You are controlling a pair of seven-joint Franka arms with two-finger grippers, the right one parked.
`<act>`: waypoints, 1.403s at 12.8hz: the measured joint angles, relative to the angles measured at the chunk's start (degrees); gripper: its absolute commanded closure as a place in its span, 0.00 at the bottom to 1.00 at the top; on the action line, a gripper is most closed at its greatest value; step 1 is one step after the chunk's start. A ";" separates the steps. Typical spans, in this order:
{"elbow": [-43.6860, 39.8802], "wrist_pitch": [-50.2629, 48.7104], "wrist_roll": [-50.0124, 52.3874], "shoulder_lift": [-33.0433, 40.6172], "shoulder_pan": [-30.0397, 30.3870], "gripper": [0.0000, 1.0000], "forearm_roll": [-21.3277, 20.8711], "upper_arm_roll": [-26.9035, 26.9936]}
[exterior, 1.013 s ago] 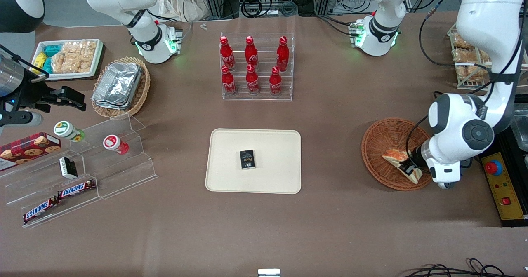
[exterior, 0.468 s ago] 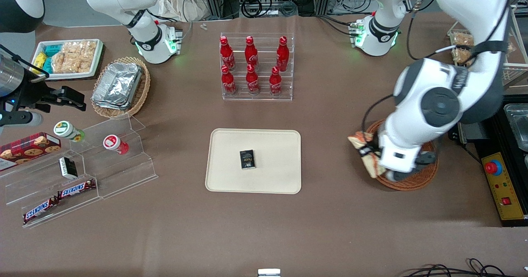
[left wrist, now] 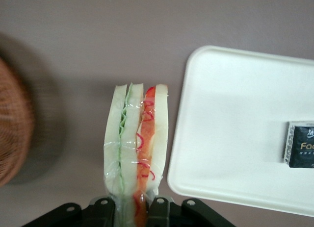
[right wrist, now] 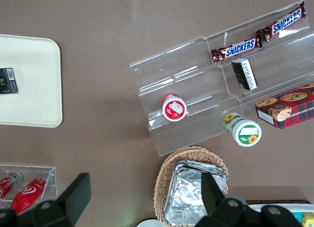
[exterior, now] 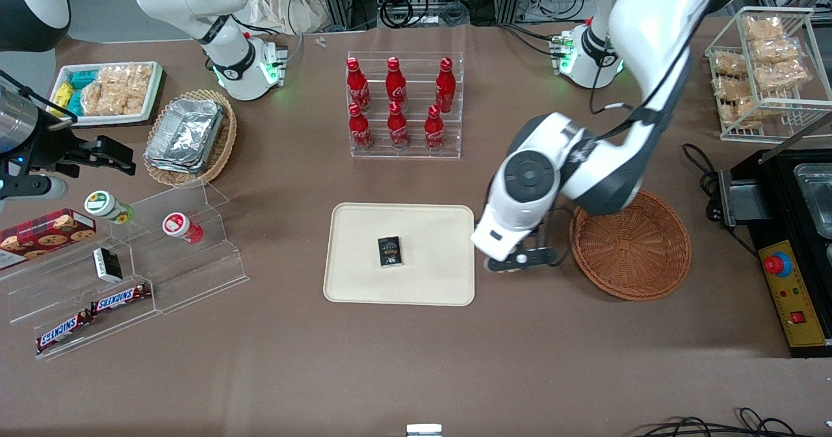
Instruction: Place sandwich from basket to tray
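The sandwich (left wrist: 137,138), pale bread with green and orange-red filling in clear wrap, is held in my left gripper (left wrist: 131,208), whose fingers (left wrist: 159,207) are shut on its narrow end. In the front view the gripper (exterior: 515,263) hangs above the table between the basket (exterior: 630,245) and the tray (exterior: 403,219), just beside the tray's short edge; the wrist hides the sandwich there. The reddish-brown basket is empty and shows at the wrist view's edge (left wrist: 12,124). The cream tray (left wrist: 235,119) carries a small black packet (exterior: 390,251).
A clear rack of red cola bottles (exterior: 403,105) stands farther from the front camera than the tray. A wire rack of snack bags (exterior: 760,66) and a yellow control box (exterior: 790,294) lie toward the working arm's end. Acrylic shelves with snacks (exterior: 130,261) lie toward the parked arm's end.
My gripper has lifted the sandwich out of the basket and carried it toward the tray, to the tray's short edge. The basket is left empty.
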State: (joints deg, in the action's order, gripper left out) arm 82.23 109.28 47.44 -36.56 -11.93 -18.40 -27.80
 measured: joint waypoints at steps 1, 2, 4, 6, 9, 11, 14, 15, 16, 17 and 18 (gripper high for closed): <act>-0.07 1.93 0.18 -2.07 -0.93 1.00 -0.83 0.04; -0.15 4.49 0.15 -3.82 -1.47 1.00 -1.11 0.05; -0.35 9.87 -0.01 -6.54 -2.08 0.99 -1.33 0.06; -1.50 13.20 -0.30 -9.03 -2.70 0.90 -1.43 0.07; -4.46 13.50 -0.33 -12.44 -4.69 0.01 -1.80 0.09; -5.02 13.50 -0.32 -13.30 -4.98 0.00 -1.84 0.14; -5.98 13.43 -0.32 -13.30 -4.95 0.00 -1.90 0.27; -6.50 13.04 -0.30 -13.08 -4.89 0.00 -1.94 0.30; -7.15 11.52 -0.07 -12.43 -4.83 0.00 -2.10 0.41; -7.82 8.95 0.37 -11.12 -4.74 0.00 -2.41 0.87; -8.22 5.83 0.67 -8.97 -4.38 0.00 -2.48 1.69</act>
State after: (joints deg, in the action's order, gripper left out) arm 74.01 115.11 48.10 -45.53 -16.30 -20.88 -26.11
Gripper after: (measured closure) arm 0.000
